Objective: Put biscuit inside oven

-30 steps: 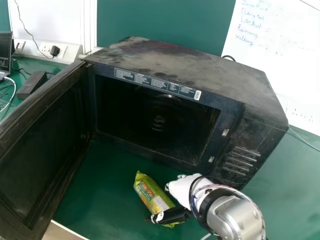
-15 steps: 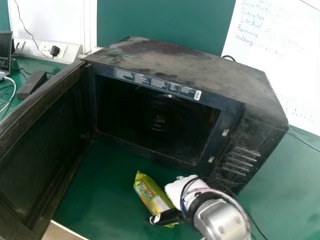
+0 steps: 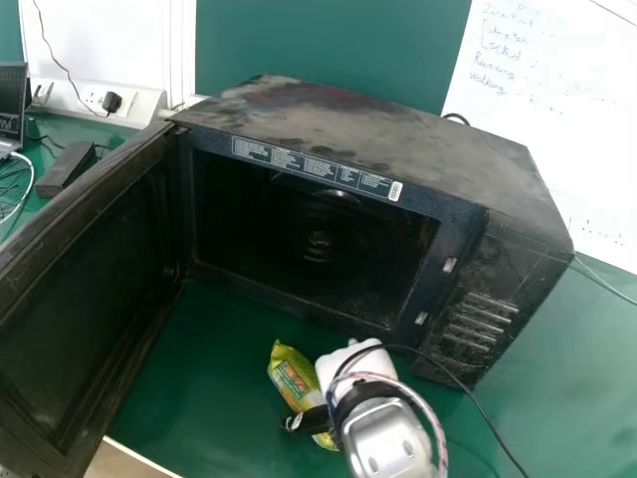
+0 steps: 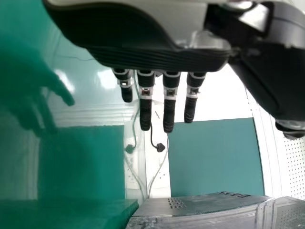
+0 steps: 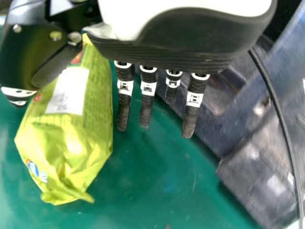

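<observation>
The packet point(image 3: 289, 373) lies at the lower middle of the head view, on the table point(image 3: 199, 349) in front of the oven point(image 3: 358, 129); its near end is partly hidden by the right hand point(image 3: 343, 360). The right wrist view adds a pale panel and a crumpled end. There the packet sits between thumb and fingers point(image 5: 125, 105), which hang straight just beside it: the hand is open, and whether it touches the wrapper I cannot tell. A black cable point(image 3: 478, 398) runs to the lower right of the head view. The oven's inside is dark and hard to make out; its open door point(image 3: 80, 289) is cut off at the left edge. The left wrist view shows the left hand point(image 4: 145, 107) open, fingers straight, holding nothing.
</observation>
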Robot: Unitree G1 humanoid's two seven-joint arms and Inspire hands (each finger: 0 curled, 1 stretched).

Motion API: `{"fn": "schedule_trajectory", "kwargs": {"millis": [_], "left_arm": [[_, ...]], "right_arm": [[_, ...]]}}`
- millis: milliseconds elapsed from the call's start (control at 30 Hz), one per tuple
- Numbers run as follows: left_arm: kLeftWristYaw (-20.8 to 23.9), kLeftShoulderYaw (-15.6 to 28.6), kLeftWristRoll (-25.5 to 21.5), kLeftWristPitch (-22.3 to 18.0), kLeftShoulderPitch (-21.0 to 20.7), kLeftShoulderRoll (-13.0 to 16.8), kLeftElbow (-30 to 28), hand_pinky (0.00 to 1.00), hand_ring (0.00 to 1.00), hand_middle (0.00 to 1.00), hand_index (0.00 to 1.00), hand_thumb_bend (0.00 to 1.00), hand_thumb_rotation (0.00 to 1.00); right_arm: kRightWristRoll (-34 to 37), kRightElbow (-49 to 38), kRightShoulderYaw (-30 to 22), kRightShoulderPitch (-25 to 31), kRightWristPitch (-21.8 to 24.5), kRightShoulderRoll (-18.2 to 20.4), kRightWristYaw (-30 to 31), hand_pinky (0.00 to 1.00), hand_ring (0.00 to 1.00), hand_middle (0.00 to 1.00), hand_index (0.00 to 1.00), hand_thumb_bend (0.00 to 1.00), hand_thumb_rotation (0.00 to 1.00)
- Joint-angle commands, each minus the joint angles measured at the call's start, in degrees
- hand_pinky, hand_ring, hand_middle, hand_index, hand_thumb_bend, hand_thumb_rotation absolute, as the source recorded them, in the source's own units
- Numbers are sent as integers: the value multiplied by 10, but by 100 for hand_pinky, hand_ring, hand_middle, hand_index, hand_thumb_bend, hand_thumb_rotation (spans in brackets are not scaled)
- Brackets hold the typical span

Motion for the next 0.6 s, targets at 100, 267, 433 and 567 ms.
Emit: {"fn": "schedule_trajectory", "kwargs": {"millis": [100, 267, 433, 567], "left_arm": [[-1, 4, -6, -2, 11, 4, 1, 79, 81, 82, 90, 78, 82], [-1, 4, -5, -7, 13, 6, 2, 79, 81, 83, 90, 78, 83], [3, 4, -4, -9, 14, 5, 0, 78, 81, 83, 90, 77, 83], [3, 3, -4, -7, 13, 6, 0, 78, 81, 83, 90, 78, 84]], "right_arm": [[-19, 25, 16, -9, -32, 8, 37, 54, 62, 75, 79, 98, 77], [-11, 33, 18, -15, -51, 11, 68, 54, 63, 76, 79, 97, 73], [10, 43, 8, -12, -42, 28, 91, 62, 72, 82, 82, 93, 57], [14, 39, 0, 5, -33, 32, 77, 60, 70, 80, 76, 78, 27]]}}
